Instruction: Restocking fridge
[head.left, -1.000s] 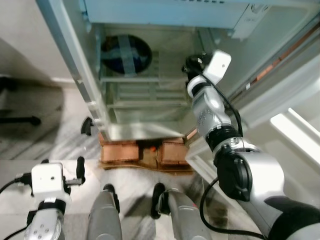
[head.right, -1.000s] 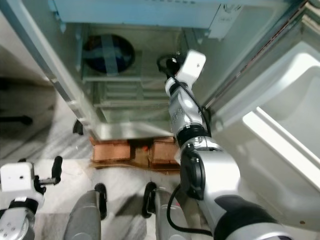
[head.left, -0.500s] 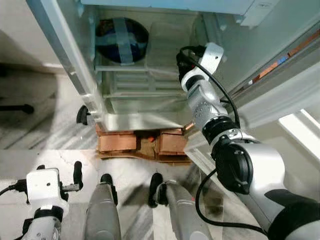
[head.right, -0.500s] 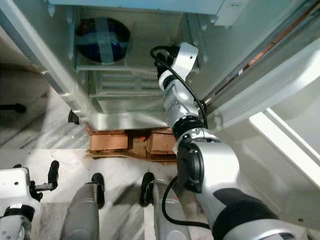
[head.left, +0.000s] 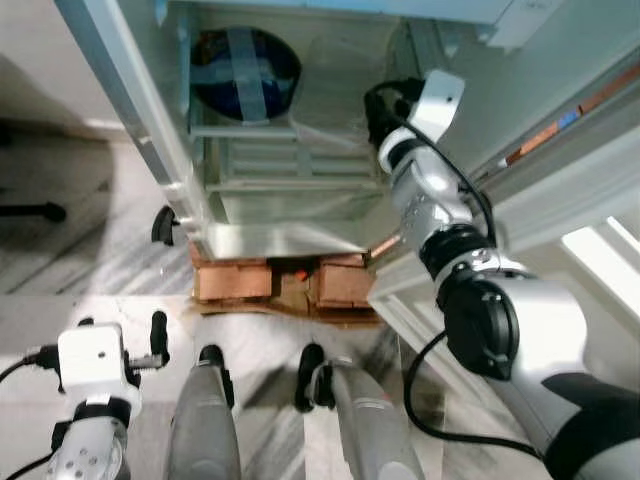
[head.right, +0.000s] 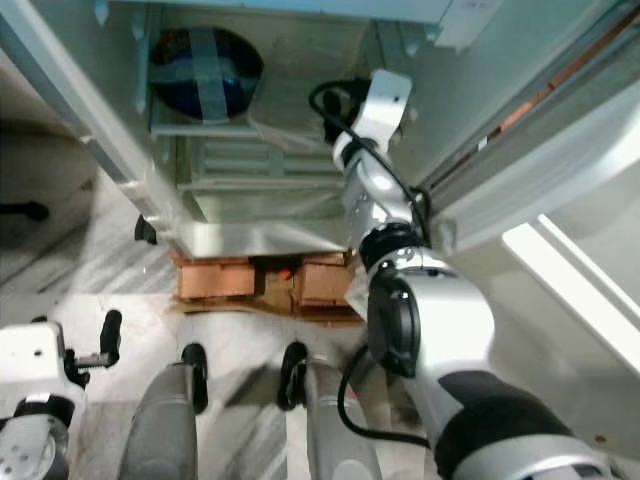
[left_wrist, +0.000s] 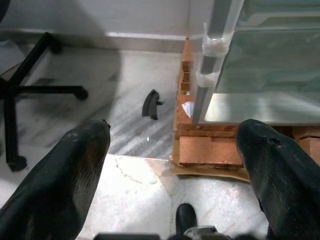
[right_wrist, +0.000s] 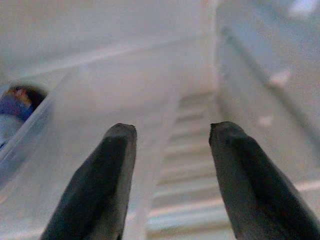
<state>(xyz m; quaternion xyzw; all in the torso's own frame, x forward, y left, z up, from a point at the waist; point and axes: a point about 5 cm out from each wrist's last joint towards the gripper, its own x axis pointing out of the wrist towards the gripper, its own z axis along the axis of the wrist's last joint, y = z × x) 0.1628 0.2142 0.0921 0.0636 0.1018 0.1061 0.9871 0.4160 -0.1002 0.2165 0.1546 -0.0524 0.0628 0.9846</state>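
Note:
The open fridge stands before me on bricks. A dark blue round thing with pale blue bands lies on an upper wire shelf at the back left. Beside it sits a clear plastic container. My right gripper reaches into the fridge at the right of that shelf. In the right wrist view the right gripper is open with nothing between its fingers, with the container's clear wall just beyond them. My left gripper hangs low over the floor, open and empty.
The fridge door stands open at my right. Red bricks prop up the cabinet. A small black piece lies on the marble floor to the left, and an office chair base is further left. My legs are below.
The right gripper has shifted a little to the right inside the fridge, still open. The left arm has barely moved. The head view has moved a bit.

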